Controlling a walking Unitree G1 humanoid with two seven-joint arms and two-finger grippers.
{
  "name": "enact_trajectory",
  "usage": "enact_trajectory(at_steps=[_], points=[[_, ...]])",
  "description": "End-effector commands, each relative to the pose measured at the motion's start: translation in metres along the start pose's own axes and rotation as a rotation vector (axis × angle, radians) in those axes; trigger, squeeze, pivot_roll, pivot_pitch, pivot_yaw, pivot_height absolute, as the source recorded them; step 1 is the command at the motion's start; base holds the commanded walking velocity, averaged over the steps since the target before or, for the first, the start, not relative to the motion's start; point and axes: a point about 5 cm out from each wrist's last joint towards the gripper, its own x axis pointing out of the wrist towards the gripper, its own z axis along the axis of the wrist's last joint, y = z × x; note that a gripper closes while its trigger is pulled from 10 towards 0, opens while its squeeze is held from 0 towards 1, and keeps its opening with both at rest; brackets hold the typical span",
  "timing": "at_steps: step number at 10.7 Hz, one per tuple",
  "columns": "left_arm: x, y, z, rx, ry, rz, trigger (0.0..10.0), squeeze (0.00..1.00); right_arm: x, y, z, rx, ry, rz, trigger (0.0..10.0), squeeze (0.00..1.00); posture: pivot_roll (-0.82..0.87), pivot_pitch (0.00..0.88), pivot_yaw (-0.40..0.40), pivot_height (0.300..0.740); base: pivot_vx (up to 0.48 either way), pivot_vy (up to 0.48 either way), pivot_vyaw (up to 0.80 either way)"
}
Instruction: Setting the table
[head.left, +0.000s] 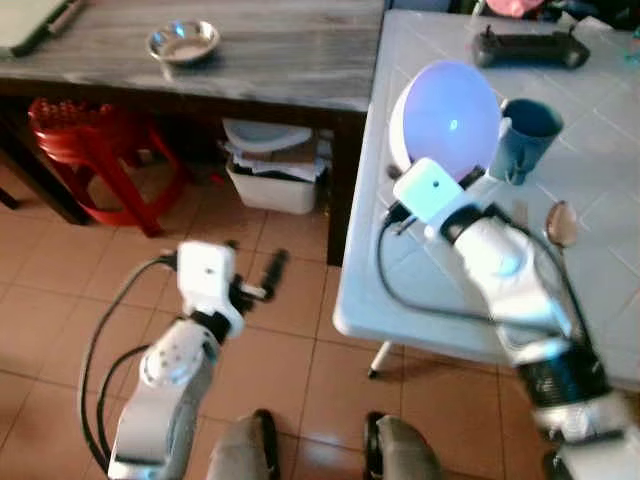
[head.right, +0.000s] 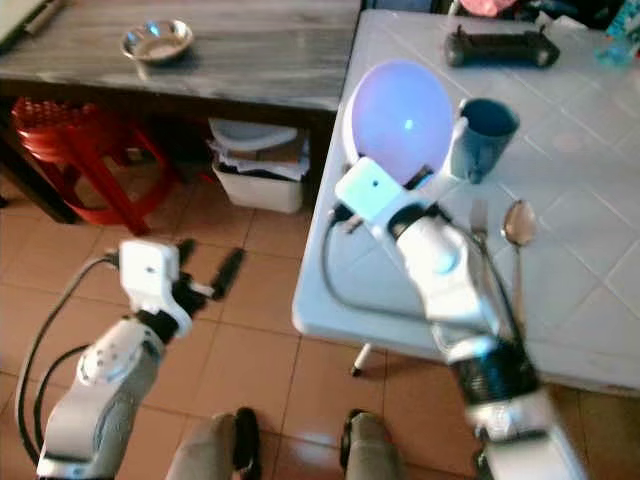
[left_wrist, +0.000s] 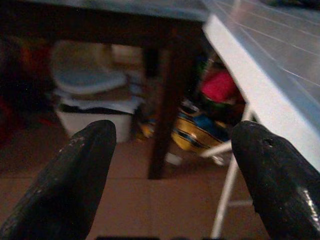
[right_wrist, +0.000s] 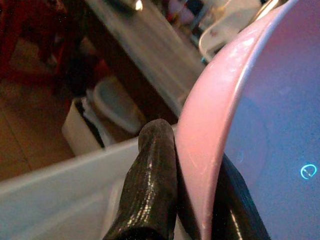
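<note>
Right pincer (right_wrist: 192, 200) pinches the rim of the pink bowl (head.left: 445, 115): one black finger (right_wrist: 150, 185) on the outside of the rim, the other against the inner face. The bowl is tilted up on edge over the near-left part of the white tiled desk (head.left: 600, 160), with its lower edge near the desk top; I cannot tell whether it touches.

Handling, my judgement: stiff, light, probably plastic or melamine. The surface is glossy and likely slippery, so a rim pinch could let it swing or slide. I would keep the grip deep on the rim and lower it flat slowly.

Blue cup (head.left: 527, 135) stands upright just beside the pink bowl at its 3 o'clock; contents not visible. Spoon (head.left: 560, 225) lies at the bowl's 4 o'clock, and a fork (head.right: 479, 225) beside it. Pink bowl carries nothing.

Steel bowl (head.left: 183, 40) on the wooden desk (head.left: 270, 50) at 10 o'clock looks empty.

Left pincer (left_wrist: 175, 175) is spread wide, idle above the floor.
</note>
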Motion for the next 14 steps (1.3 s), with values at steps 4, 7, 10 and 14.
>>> enact_trajectory(at_steps=[4,7,10,14], points=[[0.007,0.02,0.01,-0.004,-0.059,0.093,10.0,0.0,-0.016,0.011,0.024,0.126,-0.136,-0.099,0.0,0.0,-0.07,0.136,0.041,0.74,0.0,0.48,0.0],[0.012,0.021,0.014,0.056,-0.078,0.106,10.0,0.0,-0.018,0.013,0.023,0.152,-0.113,-0.141,0.0,0.0,-0.08,0.134,0.041,0.74,0.086,0.455,0.0],[0.012,0.021,0.013,0.093,-0.084,0.12,10.0,0.0,-0.022,0.016,0.018,0.192,-0.086,-0.14,0.0,0.0,-0.09,0.135,0.042,0.74,0.395,0.115,0.0],[0.014,0.02,0.014,0.098,-0.088,0.132,10.0,0.0,-0.023,0.021,0.019,0.197,-0.09,-0.115,10.0,0.0,-0.09,0.136,0.042,0.74,0.436,0.0,0.0]])
